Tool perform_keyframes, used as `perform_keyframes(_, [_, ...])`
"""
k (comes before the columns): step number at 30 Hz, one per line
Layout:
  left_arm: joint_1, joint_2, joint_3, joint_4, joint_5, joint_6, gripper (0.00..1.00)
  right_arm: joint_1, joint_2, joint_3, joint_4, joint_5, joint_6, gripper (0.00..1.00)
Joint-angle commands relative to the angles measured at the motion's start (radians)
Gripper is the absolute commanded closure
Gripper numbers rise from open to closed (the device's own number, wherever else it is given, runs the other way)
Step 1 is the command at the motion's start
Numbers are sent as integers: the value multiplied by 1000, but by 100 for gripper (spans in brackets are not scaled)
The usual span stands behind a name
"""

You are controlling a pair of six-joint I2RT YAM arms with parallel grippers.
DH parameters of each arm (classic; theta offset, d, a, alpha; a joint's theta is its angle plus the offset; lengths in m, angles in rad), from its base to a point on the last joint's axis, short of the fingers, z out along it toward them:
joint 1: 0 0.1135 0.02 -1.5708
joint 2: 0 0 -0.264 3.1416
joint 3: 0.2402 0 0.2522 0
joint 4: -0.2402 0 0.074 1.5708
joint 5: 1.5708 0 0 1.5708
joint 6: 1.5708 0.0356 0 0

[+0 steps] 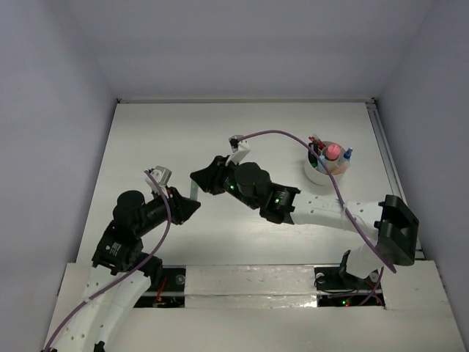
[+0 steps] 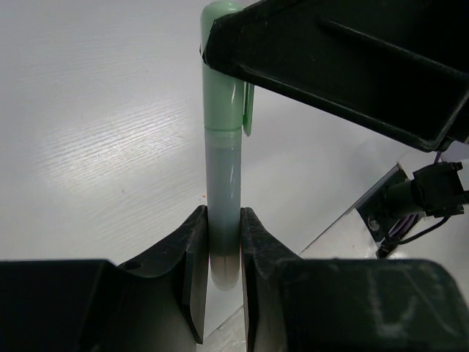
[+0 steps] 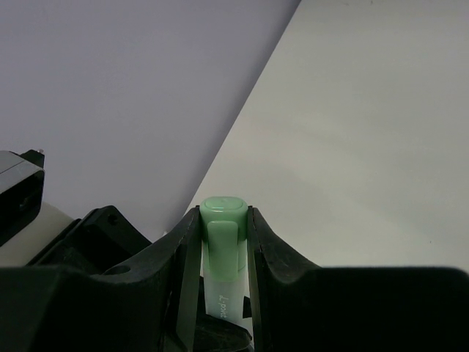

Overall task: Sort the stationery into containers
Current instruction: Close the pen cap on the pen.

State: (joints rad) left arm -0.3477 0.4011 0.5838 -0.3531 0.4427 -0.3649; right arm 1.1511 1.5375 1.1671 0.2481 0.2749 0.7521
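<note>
A green marker [image 1: 192, 192] with a mint cap is held between both grippers above the table's middle. My left gripper [image 2: 223, 238] is shut on its pale barrel end [image 2: 222, 176]. My right gripper [image 3: 223, 214] is shut on its capped end [image 3: 223, 224]. In the top view the left gripper [image 1: 195, 207] and the right gripper [image 1: 195, 177] face each other tip to tip. The round whitish cup [image 1: 315, 174] stands at the far right and holds a pink-capped bottle [image 1: 332, 152], a blue marker [image 1: 347, 155] and red pens [image 1: 315, 141].
The white table [image 1: 176, 139] ends in grey walls at the left and back. A rail [image 1: 381, 147] runs along its right edge. A purple cable [image 1: 293, 137] loops over the right arm near the cup.
</note>
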Motion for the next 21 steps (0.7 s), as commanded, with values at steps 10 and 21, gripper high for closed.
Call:
perform_keyframes(10, [12, -13, 34, 247, -87, 0, 100, 133, 16, -110, -193, -263, -19, 100])
perform_keyframes(21, [12, -12, 37, 243, -98, 1, 100, 163, -11, -156, -309, -264, -45, 100])
